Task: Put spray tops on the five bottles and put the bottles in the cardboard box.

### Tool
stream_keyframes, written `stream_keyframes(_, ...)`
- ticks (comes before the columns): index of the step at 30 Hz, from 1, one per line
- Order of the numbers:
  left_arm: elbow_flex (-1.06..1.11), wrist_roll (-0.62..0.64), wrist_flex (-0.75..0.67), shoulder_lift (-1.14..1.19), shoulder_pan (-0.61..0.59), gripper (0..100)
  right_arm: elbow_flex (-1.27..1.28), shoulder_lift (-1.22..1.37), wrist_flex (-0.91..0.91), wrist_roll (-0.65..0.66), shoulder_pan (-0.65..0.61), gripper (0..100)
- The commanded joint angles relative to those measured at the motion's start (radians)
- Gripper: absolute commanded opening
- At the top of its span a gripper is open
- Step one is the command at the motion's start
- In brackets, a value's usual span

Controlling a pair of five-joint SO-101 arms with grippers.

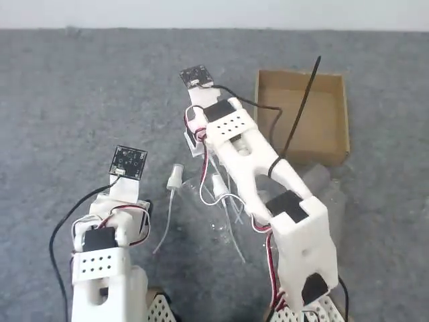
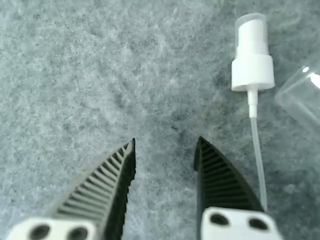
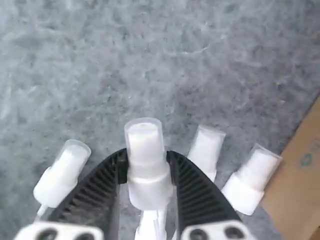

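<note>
A white spray top is gripped by its collar between the fingers of the right gripper, which is closed snugly on it. Around it on the grey table lie a loose top on one side and a second top and a third top on the other. The third lies just beside the cardboard box. From the high view the box sits open side up near the table's far edge, right of the middle, with the right arm stretched along its left wall. The left gripper hovers over bare felt toward the near left corner, partly open and holding nothing. Near it lies a tubed spray top, next to a clear bottle. More bottles seem to lie mid-table by the right arm, though their outlines are faint.
</note>
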Motion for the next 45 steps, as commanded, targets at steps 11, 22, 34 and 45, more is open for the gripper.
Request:
stream_keyframes(11, -0.007, -0.009, -0.021, -0.026, 0.003, 18, -0.058, -0.074, 0.136, -0.005, -0.038, 17.7)
stream_keyframes(22, -0.007, -0.009, -0.021, -0.026, 0.003, 18, -0.193, -0.406, 0.544, 0.175, 0.214, 1.9)
stream_keyframes(34, -0.007, -0.009, -0.021, -0.026, 0.003, 18, 0.166, -0.705, 0.568, 0.466, 0.644, 2.8)
stream_keyframes(45, -0.007, -0.009, -0.021, -0.026, 0.003, 18, 0.686, -0.903, 0.355, 0.657, 0.832, 2.8)
